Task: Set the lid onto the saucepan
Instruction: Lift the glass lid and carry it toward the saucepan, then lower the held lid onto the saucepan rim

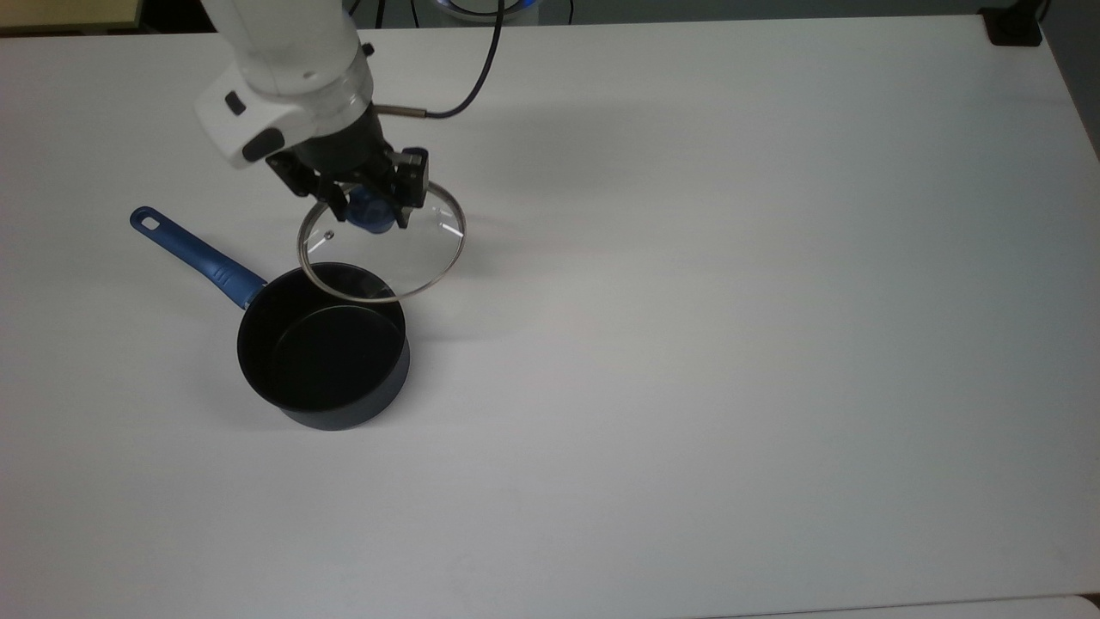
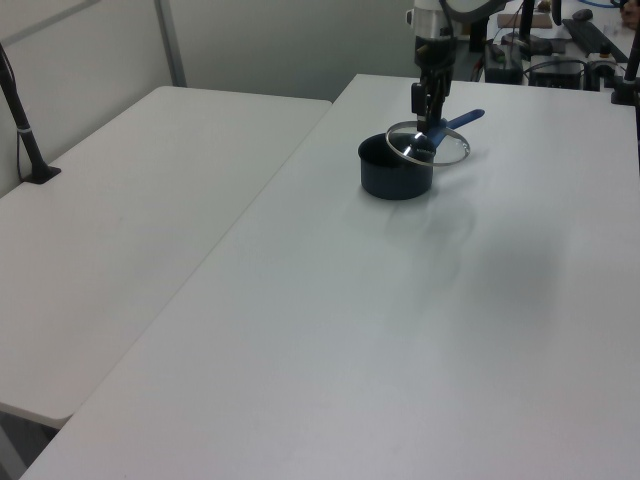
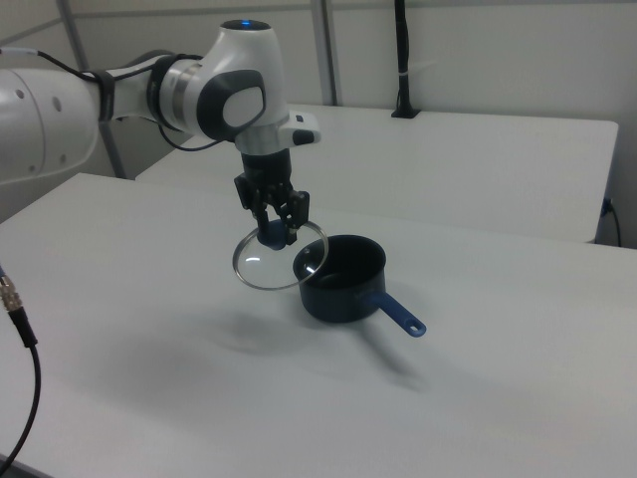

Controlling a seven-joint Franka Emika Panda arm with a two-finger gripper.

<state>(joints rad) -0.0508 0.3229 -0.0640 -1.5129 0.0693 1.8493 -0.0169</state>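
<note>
Jaws pinching the lid [image 1: 382,243] by its blue knob [image 1: 368,212], so my gripper [image 1: 362,204] carries it tilted and clear of the table [image 1: 730,301], its edge overlapping the pan [image 1: 323,346] rim below and beyond the jaws, not yet centred.

White table [image 1: 730,344] bare on the top view's right and below the saucepan [image 1: 322,348]. Saucepan mouth open; its blue handle [image 1: 193,256] juts to the top view's upper left. Held lid [image 1: 382,245] overlaps the rim's upper edge in the top view.
</note>
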